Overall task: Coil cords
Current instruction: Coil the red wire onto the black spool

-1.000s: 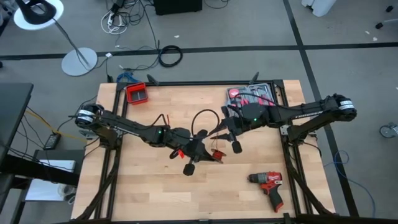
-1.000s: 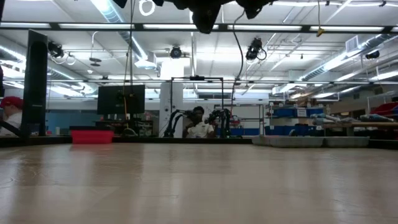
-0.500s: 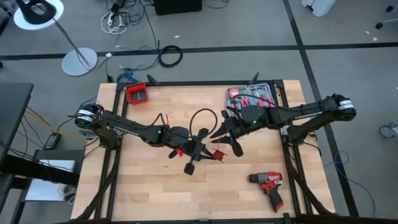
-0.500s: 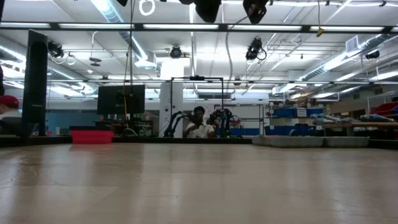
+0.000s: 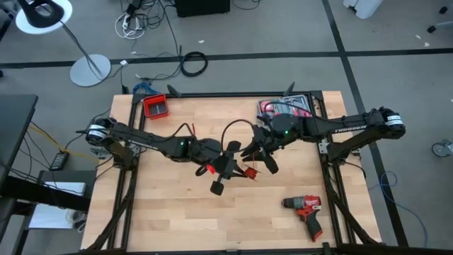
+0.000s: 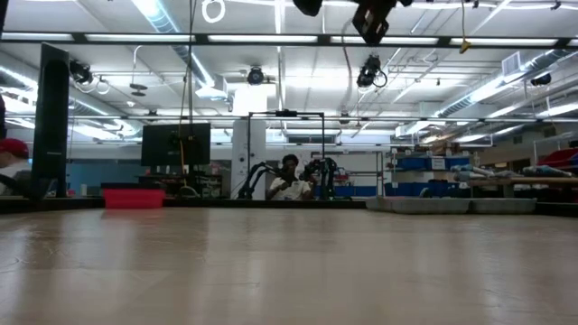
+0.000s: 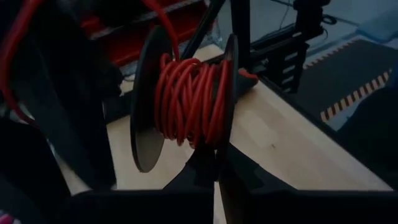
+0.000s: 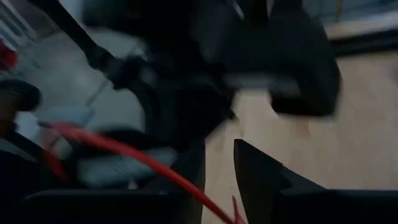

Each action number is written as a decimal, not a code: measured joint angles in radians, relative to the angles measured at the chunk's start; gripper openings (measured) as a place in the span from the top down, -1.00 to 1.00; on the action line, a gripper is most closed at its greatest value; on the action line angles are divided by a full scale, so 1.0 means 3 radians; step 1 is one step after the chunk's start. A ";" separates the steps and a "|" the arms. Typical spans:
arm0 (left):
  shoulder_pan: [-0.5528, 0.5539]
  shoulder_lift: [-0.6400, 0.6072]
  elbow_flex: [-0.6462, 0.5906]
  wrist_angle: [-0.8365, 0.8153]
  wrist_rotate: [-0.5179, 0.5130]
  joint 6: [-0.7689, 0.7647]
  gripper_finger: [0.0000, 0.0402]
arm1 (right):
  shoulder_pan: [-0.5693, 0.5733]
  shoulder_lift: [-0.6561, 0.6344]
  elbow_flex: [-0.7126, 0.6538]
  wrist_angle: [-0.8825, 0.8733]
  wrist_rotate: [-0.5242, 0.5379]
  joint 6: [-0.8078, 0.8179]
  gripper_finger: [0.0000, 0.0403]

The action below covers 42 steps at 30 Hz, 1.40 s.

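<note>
A black spool (image 7: 186, 102) wound with red cord hangs above the table's middle, and my left gripper (image 5: 221, 164) is shut on it. The cord, thin and red, trails from it between the arms; the black loop (image 5: 228, 131) that arches toward the far side is a cable of my arms. My right gripper (image 5: 260, 157) hovers just right of the spool, its fingers (image 8: 186, 180) a narrow gap apart, with a red cord (image 8: 124, 152) running into that gap. In the low view only dark gripper parts (image 6: 372, 18) show at the top. My left gripper pinches the rim of one spool flange (image 7: 225, 134) between its two shut fingers, which lie edge-on to the disc. The spool is lifted clear of the table with its axle about level. My right gripper has the red cord (image 8: 205, 202) passing between its fingers; whether they touch it I cannot tell.
A red drill (image 5: 306, 211) lies near the table's front right. A red bin (image 5: 155, 106) sits at the far left corner and an open tool case (image 5: 287, 108) at the far right. Bare wood (image 5: 177, 219) lies along the near side.
My left gripper has risen with the spool and rolled about its own axis; in the low view still only dark gripper parts show at the top. My right gripper has rolled too, staying beside the spool. The black loop has shifted its shape.
</note>
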 joint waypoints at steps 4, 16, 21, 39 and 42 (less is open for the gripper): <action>0.0068 0.0001 0.0132 -0.0288 0.0082 0.0075 0.95 | -0.0124 0.0000 0.0148 -0.0210 -0.0251 0.0041 0.59; 0.0124 0.0050 0.0341 -0.0284 0.0188 0.0224 0.95 | -0.0705 0.0216 0.0170 -0.0367 -0.1005 0.0352 0.59; 0.0114 0.0136 0.0340 0.0050 0.0552 0.0251 0.95 | -0.0730 0.0416 0.0170 -0.0346 -0.1168 0.0284 0.59; 0.0045 0.0146 0.0339 0.0563 0.0744 0.0320 0.95 | -0.0556 0.0363 0.0169 -0.0847 -0.0994 -0.0047 0.59; 0.0019 0.0146 0.0340 0.0532 0.0745 0.0293 0.95 | -0.0570 0.0280 0.0169 -0.1341 -0.0570 -0.0237 0.59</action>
